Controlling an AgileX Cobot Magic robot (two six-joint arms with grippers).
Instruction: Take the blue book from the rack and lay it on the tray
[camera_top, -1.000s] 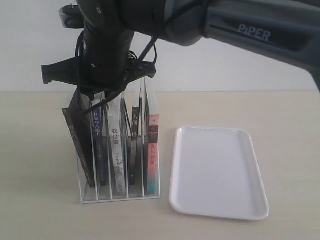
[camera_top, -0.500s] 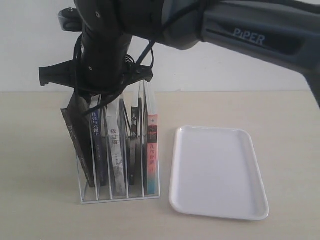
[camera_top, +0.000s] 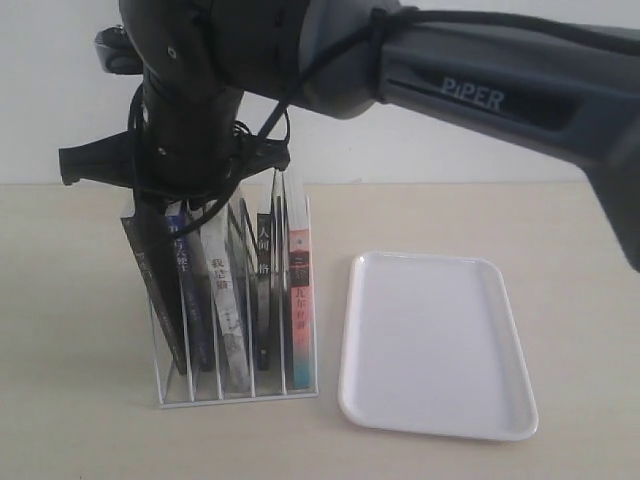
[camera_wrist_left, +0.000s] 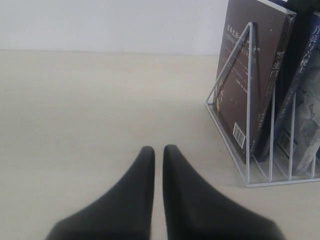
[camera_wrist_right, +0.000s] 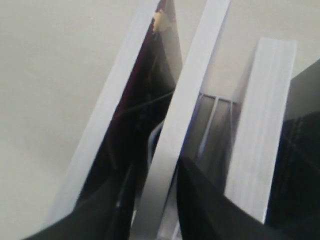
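The white wire rack (camera_top: 236, 396) stands left of the white tray (camera_top: 440, 340), holding several upright books. The blue book (camera_top: 189, 285), with a dark blue spine and white characters, sits in the second slot from the left. My right arm reaches across over the rack. In the right wrist view my right gripper (camera_wrist_right: 155, 200) has one finger on each side of the blue book's (camera_wrist_right: 186, 95) top page edge and is still part open. My left gripper (camera_wrist_left: 158, 150) is shut and empty, low over the table beside the rack (camera_wrist_left: 248, 100), where the blue spine (camera_wrist_left: 295, 90) shows.
A black-spined book (camera_top: 152, 285) leans in the outermost left slot, right against the blue one. A white-spined book (camera_top: 230, 300), a dark one (camera_top: 263, 280) and a pink-and-teal one (camera_top: 299, 300) fill the other slots. The tray holds nothing.
My right arm has moved left and lower over the rack. The book tops have leaned slightly left with it.
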